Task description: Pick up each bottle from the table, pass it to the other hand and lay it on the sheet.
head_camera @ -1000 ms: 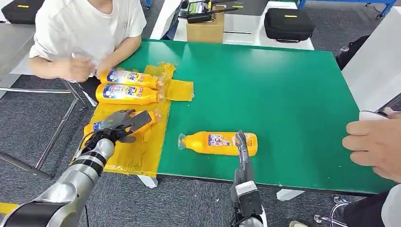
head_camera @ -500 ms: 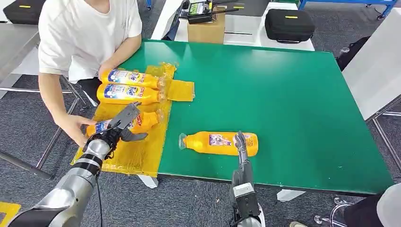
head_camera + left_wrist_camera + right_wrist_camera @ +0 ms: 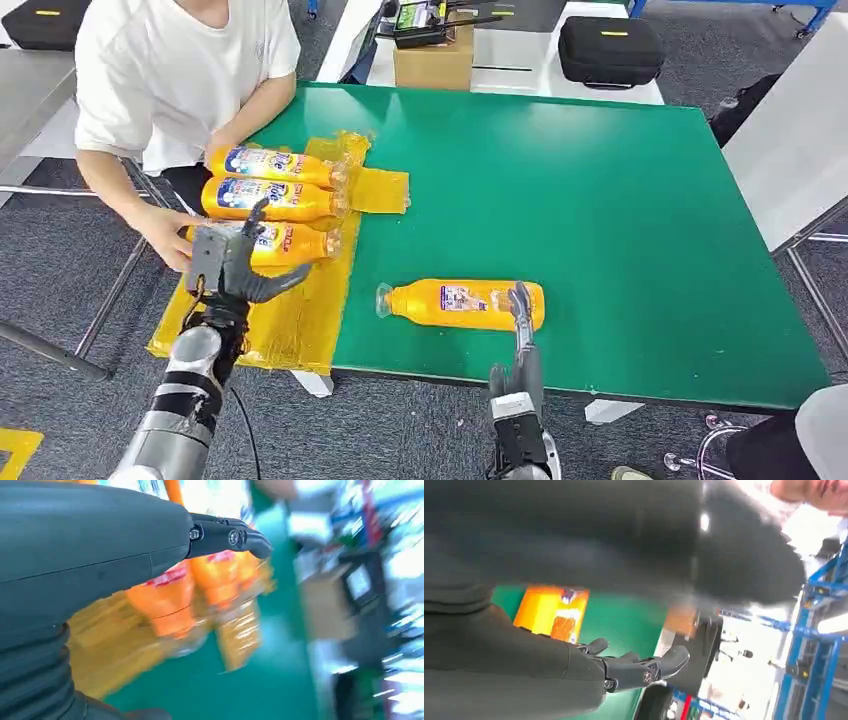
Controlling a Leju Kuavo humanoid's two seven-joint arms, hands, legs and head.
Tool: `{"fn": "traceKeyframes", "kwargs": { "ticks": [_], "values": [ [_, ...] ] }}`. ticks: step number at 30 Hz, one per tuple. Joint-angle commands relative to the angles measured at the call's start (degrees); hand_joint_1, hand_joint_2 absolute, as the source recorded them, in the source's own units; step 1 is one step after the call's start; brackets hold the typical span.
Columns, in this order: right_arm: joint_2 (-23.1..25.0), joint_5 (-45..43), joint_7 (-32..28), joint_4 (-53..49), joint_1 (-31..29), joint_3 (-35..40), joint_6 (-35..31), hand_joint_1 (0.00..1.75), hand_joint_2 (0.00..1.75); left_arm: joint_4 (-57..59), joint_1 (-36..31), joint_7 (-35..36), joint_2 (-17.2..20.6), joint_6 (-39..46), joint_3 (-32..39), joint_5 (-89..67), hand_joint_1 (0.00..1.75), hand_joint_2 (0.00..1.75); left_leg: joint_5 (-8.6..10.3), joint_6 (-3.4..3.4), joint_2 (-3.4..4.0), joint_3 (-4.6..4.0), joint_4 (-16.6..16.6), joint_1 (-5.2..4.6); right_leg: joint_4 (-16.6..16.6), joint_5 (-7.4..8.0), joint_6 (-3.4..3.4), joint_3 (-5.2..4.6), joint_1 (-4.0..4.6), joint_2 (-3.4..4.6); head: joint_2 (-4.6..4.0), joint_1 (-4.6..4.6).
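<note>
Three orange bottles lie side by side on the yellow sheet point(image 3: 290, 325): the far one point(image 3: 272, 164), the middle one point(image 3: 270, 197) and the near one point(image 3: 298, 242). My left hand point(image 3: 235, 262) hovers over the sheet just in front of the near bottle, fingers spread and holding nothing; the left wrist view shows its fingers point(image 3: 230, 535) above blurred bottles point(image 3: 165, 597). A person's hand point(image 3: 165, 235) touches the near bottle's base. Another orange bottle point(image 3: 460, 303) lies on the green table point(image 3: 600, 200). My right hand point(image 3: 520, 312) stands edge-on at its base end, fingers point(image 3: 644, 667) extended and empty.
A person in a white shirt point(image 3: 180, 70) sits at the table's far left corner. A cardboard box point(image 3: 433, 62) and a black case point(image 3: 610, 48) stand beyond the far edge. A white table point(image 3: 790, 140) is at the right, another person's clothing point(image 3: 820, 430) at the bottom right.
My left hand has let go of the near bottle and drawn back with fingers spread. The person's hand pushed that bottle up beside the other two. The right hand slipped slightly back.
</note>
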Motion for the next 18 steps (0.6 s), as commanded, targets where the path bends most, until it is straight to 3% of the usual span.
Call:
{"fn": "traceKeyframes", "kwargs": {
  "ticks": [1, 4, 5, 8, 16, 18],
  "values": [
    [-9.13, 30.3, 10.77, 9.02, -8.13, 0.89, -12.72, 0.0, 1.75, -23.27, 6.4, -1.64, -4.65, 9.15, -6.36, 13.63, 0.0, 1.75, -0.08, 0.0, -0.01, 0.09, 0.05, 0.06, -0.06, -0.05, -0.04, 0.17, 0.08, -0.06, 0.0, 0.0],
    [-9.64, 30.28, 9.96, 11.55, -10.57, -1.27, -11.18, 0.0, 1.75, -25.04, 7.68, -1.7, -4.06, 11.26, -8.01, 14.42, 0.0, 1.75, -0.04, 0.01, 0.06, 0.12, -0.04, 0.01, -0.13, 0.02, -0.03, 0.2, 0.03, 0.04, 0.0, 0.02],
    [-10.02, 34.62, 13.94, 13.84, -11.95, -2.19, -11.84, 0.0, 1.75, -25.34, 8.54, -2.34, -4.48, 12.27, -7.98, 14.98, 0.0, 1.75, -0.04, 0.01, 0.07, 0.09, -0.03, 0.02, -0.12, 0.03, -0.03, 0.16, 0.03, 0.06, 0.0, 0.0],
    [-12.06, 37.97, 18.53, 22.02, -17.26, -4.65, -9.69, 0.0, 1.75, -26.59, 11.24, -3.19, -5.11, 15.78, -10.6, 12.68, 0.0, 1.75, -0.06, 0.0, 0.04, 0.26, -0.07, -0.04, -0.16, -0.01, -0.07, 0.35, -0.02, 0.02, -0.02, 0.02],
    [-11.24, 38.38, 18.27, 37.26, -25.41, -7.45, -6.49, 0.0, 1.75, -26.78, 11.0, -1.79, -4.59, 20.53, -18.95, 10.48, 0.0, 1.75, -0.03, 0.02, -0.04, 0.11, -0.02, -0.05, -0.1, 0.01, -0.02, 0.2, -0.03, -0.03, 0.0, 0.0],
    [-9.95, 36.99, 18.5, 39.26, -26.76, -8.1, -4.64, 0.0, 1.75, -26.33, 10.4, -3.95, -5.4, 26.13, -18.72, 8.51, 0.0, 1.75, -0.03, 0.01, -0.03, 0.13, -0.02, -0.05, -0.08, 0.0, -0.03, 0.2, -0.04, -0.03, 0.0, 0.0]
  ]
}}
